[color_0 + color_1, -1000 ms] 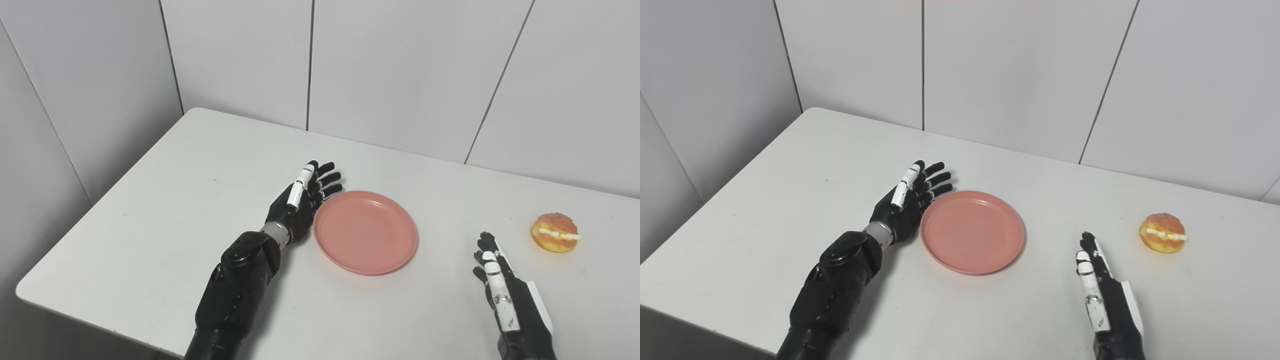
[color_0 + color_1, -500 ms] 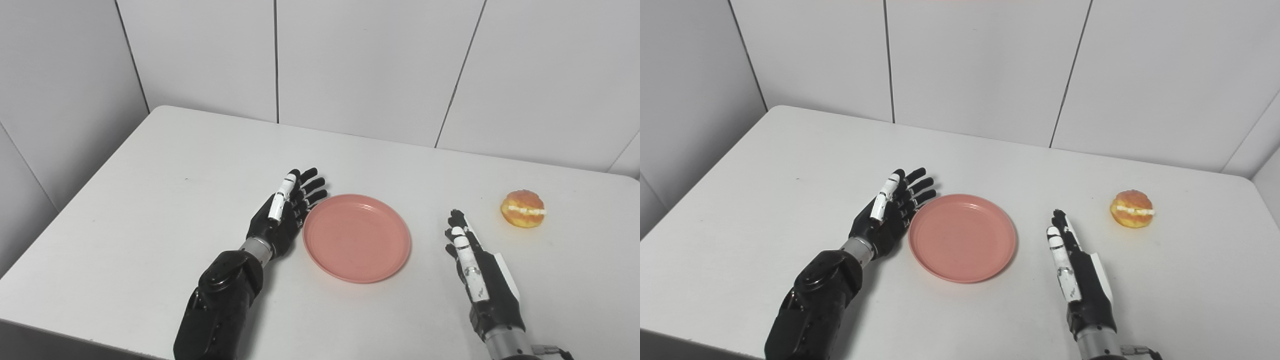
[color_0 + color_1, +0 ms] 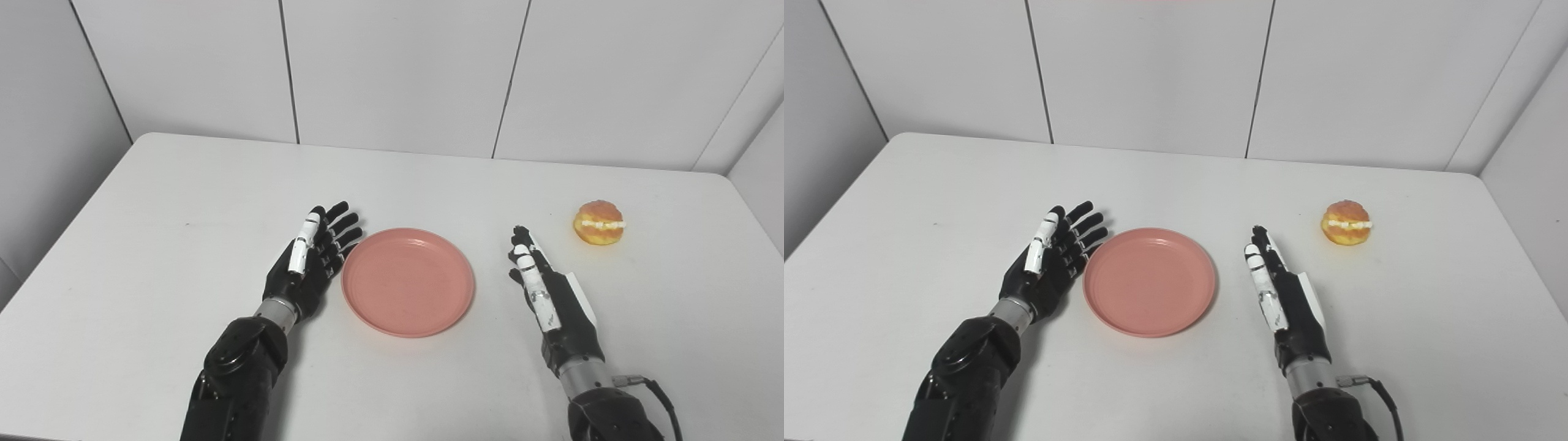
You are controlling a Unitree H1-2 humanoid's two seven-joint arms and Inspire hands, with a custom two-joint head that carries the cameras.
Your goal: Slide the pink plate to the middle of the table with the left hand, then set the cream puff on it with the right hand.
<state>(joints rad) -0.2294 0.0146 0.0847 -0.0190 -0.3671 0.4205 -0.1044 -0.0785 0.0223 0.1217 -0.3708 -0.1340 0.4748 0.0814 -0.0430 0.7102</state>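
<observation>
1. A white desk (image 3: 184,202) stands in a corner, with gray wall panels (image 3: 392,67) behind it and at both sides.
2. A pink plate (image 3: 408,282) lies flat near the middle of the desk. Nothing is on the plate.
3. The left hand (image 3: 309,263) sits on the desk just beside the left rim of the plate. Its palm faces the plate.
4. The fingers (image 3: 343,229) of the left hand are spread apart and point away from the robot. They hold nothing. The pictures do not make clear if they touch the rim of the plate.
5. The right hand (image 3: 548,291) is to the right of the plate, with bare desk between the two.
6. The fingers (image 3: 522,240) of the right hand are straight and close side by side. They point toward the back of the desk. They hold nothing.
7. A cream puff (image 3: 599,223) sits on the desk near the right back corner. It is golden brown with a white line of cream around its middle.
8. The cream puff is apart from the right hand, past its fingertips and a little to the right. It is well apart from the plate.
</observation>
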